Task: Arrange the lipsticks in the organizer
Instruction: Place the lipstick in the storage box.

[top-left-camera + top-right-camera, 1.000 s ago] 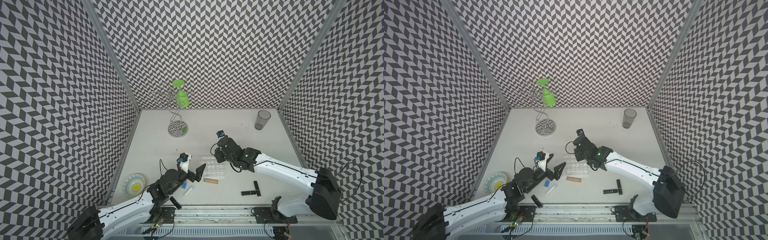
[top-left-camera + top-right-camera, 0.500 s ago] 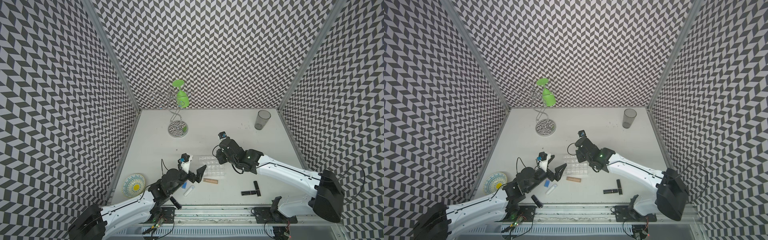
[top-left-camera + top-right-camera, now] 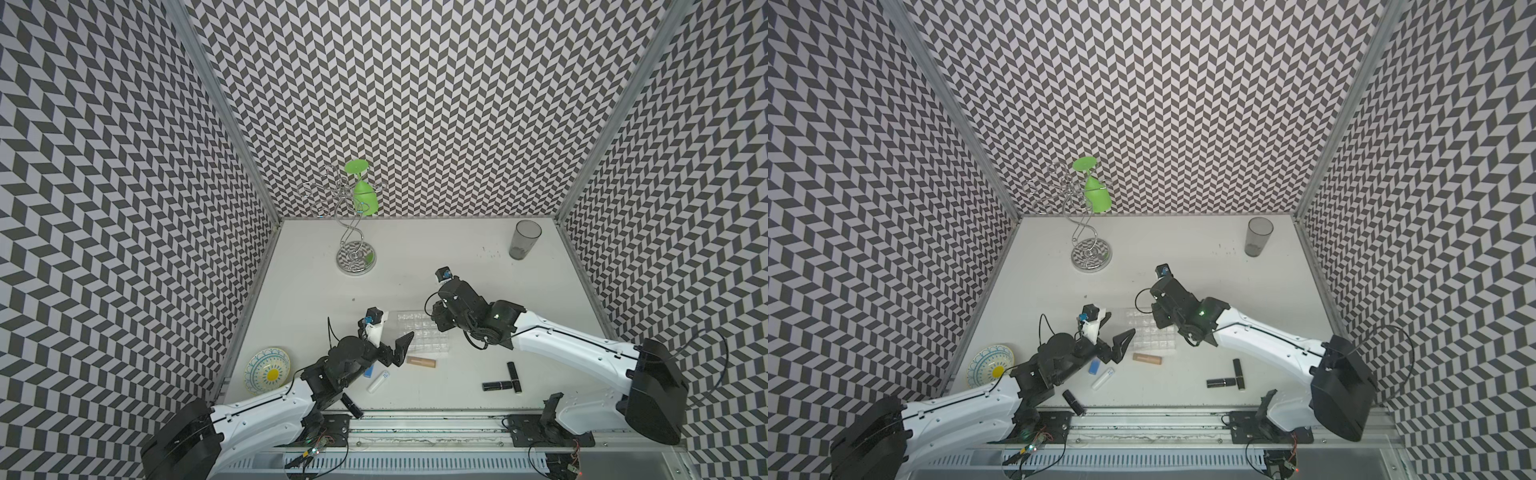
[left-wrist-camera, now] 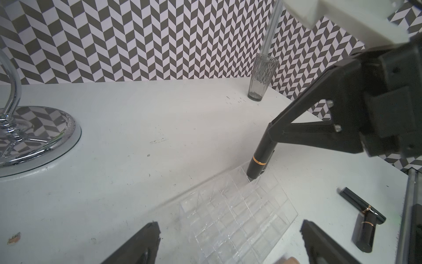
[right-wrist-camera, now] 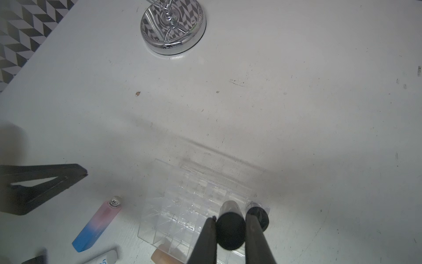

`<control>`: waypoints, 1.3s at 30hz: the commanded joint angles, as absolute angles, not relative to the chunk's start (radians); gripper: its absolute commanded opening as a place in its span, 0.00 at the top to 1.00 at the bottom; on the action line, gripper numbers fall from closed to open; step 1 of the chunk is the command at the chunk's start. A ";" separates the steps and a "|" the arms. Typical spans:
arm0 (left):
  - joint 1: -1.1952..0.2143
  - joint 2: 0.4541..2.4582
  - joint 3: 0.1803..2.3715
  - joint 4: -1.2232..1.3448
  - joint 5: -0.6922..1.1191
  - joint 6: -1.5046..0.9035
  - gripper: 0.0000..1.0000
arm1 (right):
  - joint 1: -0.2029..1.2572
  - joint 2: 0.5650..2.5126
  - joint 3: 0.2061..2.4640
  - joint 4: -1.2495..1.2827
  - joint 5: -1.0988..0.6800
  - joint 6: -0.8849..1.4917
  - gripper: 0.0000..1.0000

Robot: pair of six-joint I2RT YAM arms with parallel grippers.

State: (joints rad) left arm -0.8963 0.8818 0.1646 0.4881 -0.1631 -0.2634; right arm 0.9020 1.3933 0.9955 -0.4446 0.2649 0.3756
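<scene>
The clear organizer (image 3: 417,334) (image 3: 1148,332) lies mid-table. My right gripper (image 3: 437,322) (image 5: 230,217) is shut on a black lipstick (image 4: 259,160) (image 5: 230,230), held upright with its lower end in a far corner cell. A second dark tube end (image 5: 257,217) shows in the cell beside it. My left gripper (image 3: 390,338) (image 4: 229,224) hangs open by the organizer's left side, holding nothing. Loose on the table lie a tan lipstick (image 3: 422,362), a white one (image 3: 377,381), a pink-to-blue one (image 5: 97,225), and black ones (image 3: 496,385) (image 3: 514,376) (image 3: 351,405).
A chrome wire stand (image 3: 355,253) carrying a green glass stands at the back left. A grey tumbler (image 3: 524,240) is at the back right. A patterned plate (image 3: 267,371) sits by the left wall. A rail runs along the front edge.
My right gripper has sunk slightly with the black lipstick toward the organizer. The left arm has barely shifted.
</scene>
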 commanded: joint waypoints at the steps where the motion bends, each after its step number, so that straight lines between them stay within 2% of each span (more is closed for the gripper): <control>1: -0.892 0.886 0.172 0.528 -0.160 -0.267 0.00 | 0.906 1.412 0.989 -0.406 0.276 0.370 0.96; 13: -0.890 0.881 0.164 0.532 -0.155 -0.270 0.00 | 0.924 1.485 0.994 -0.412 0.292 0.372 0.95; 23: -0.888 0.850 0.153 0.523 -0.162 -0.267 0.00 | 0.954 1.451 0.972 -0.421 0.329 0.384 0.95; 32: -0.888 0.868 0.150 0.543 -0.155 -0.272 0.00 | 0.979 1.438 0.938 -0.423 0.450 0.392 0.96; 39: -0.888 0.874 0.149 0.556 -0.149 -0.272 0.00 | 0.980 1.428 0.970 -0.388 0.436 0.374 0.96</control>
